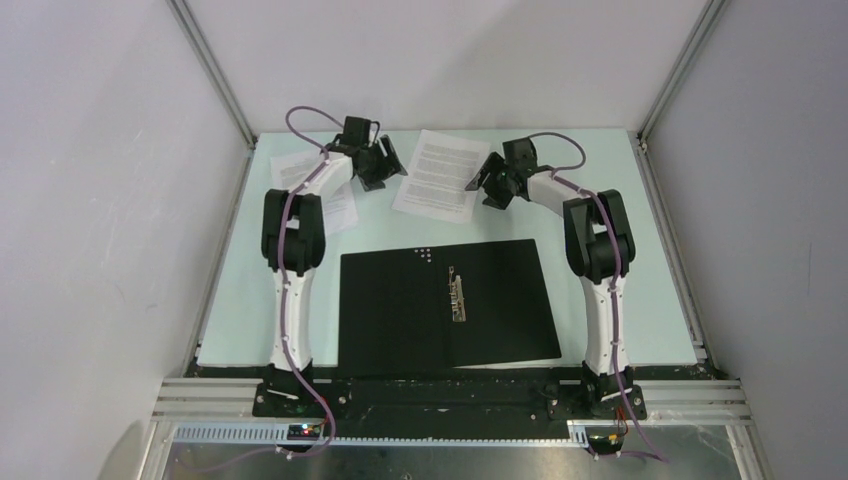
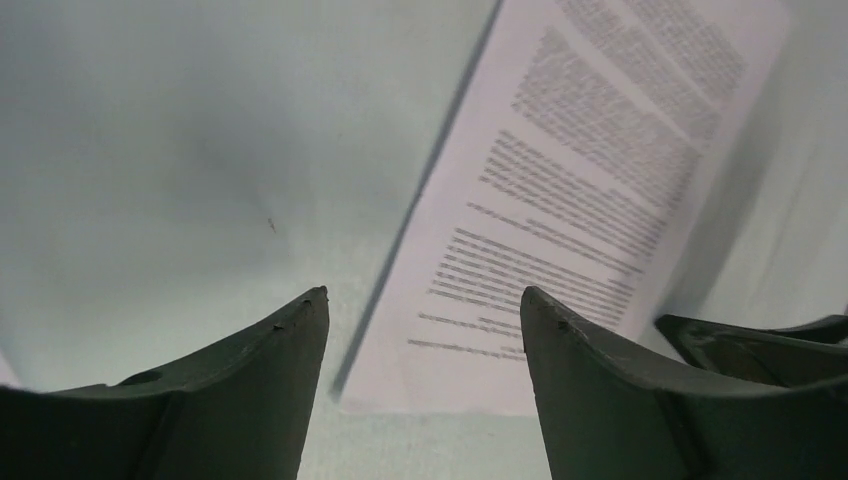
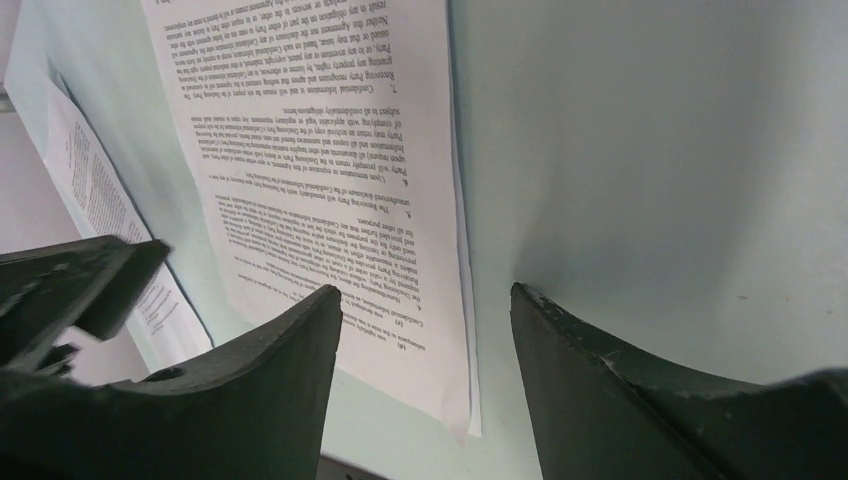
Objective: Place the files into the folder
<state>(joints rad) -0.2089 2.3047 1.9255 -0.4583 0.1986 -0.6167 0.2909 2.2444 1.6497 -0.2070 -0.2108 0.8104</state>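
**Task state, early stage.** The open black-lined folder (image 1: 450,305) lies flat on the pale green surface (image 1: 620,260), near the arm bases. Its metal spine clip (image 1: 457,293) is exposed and nothing is filed in it. Both white printed sheets lie beyond the folder. The central sheet (image 1: 440,175) sits between the two arms, and the left-hand sheet (image 1: 315,185) is partly hidden under the left arm. Filing both sheets remains to be done.

The left end effector (image 1: 388,165) and right end effector (image 1: 483,182) flank the central sheet's long edges. Each is spread apart and grasps nothing.

**Orientation.** The central sheet's long axis runs far to near, with its near end leaning left. The other sheet leans the opposite way. The folder's spine also runs far to near.
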